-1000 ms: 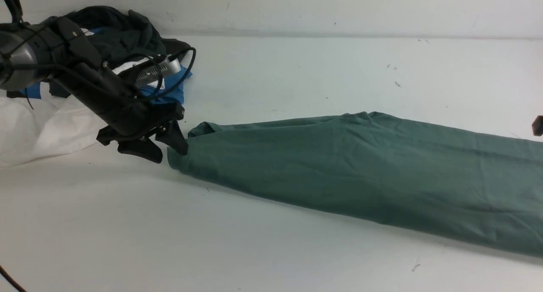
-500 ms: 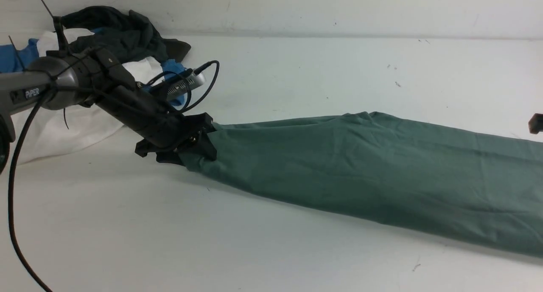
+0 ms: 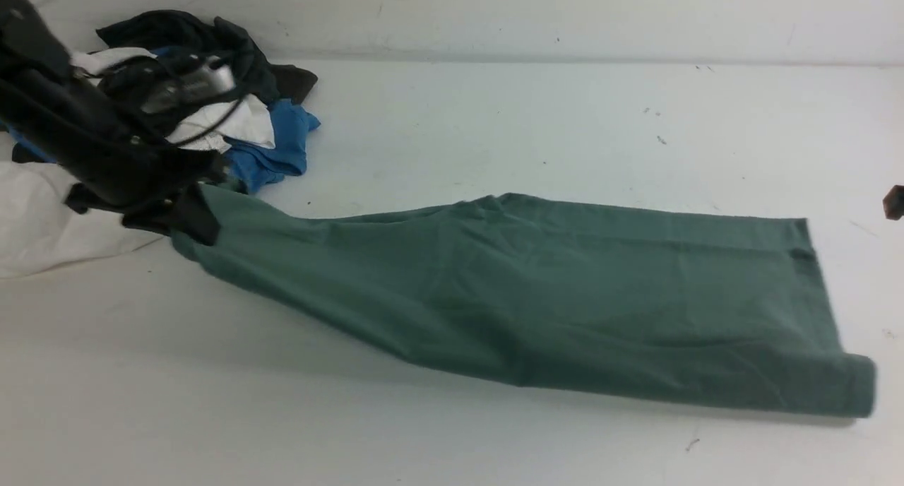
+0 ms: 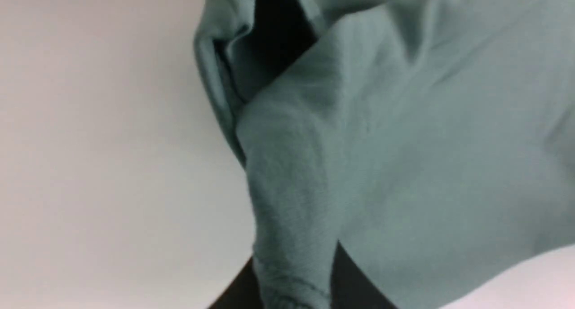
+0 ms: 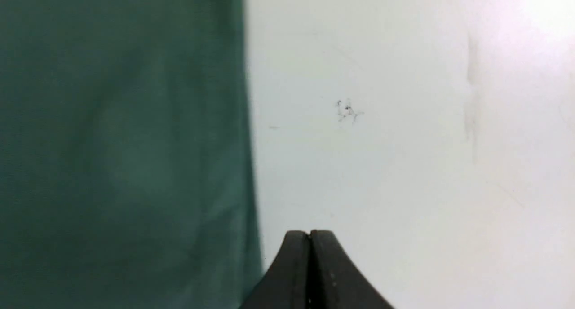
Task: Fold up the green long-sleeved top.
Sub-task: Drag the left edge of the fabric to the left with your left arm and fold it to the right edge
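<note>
The green long-sleeved top (image 3: 551, 295) lies as a long folded band across the table, its right end rolled over near the front right. My left gripper (image 3: 185, 221) is shut on the band's left end and holds it slightly off the table. In the left wrist view a bunched fold of the top (image 4: 404, 143) runs between the dark fingers of the left gripper (image 4: 292, 295). My right gripper (image 5: 309, 233) is shut on nothing, hovering over bare table just beside the top's straight edge (image 5: 121, 156). Only a dark tip of the right gripper (image 3: 895, 203) shows in the front view.
A pile of other clothes sits at the back left: a dark grey garment (image 3: 205, 41), a blue one (image 3: 272, 150) and a white one (image 3: 42, 224). The left arm hangs over that pile. The back wall runs along the far table edge.
My left gripper shut on the top's left end and dragged it left toward the clothes pile. The whole band slid left, so its right end now shows.
</note>
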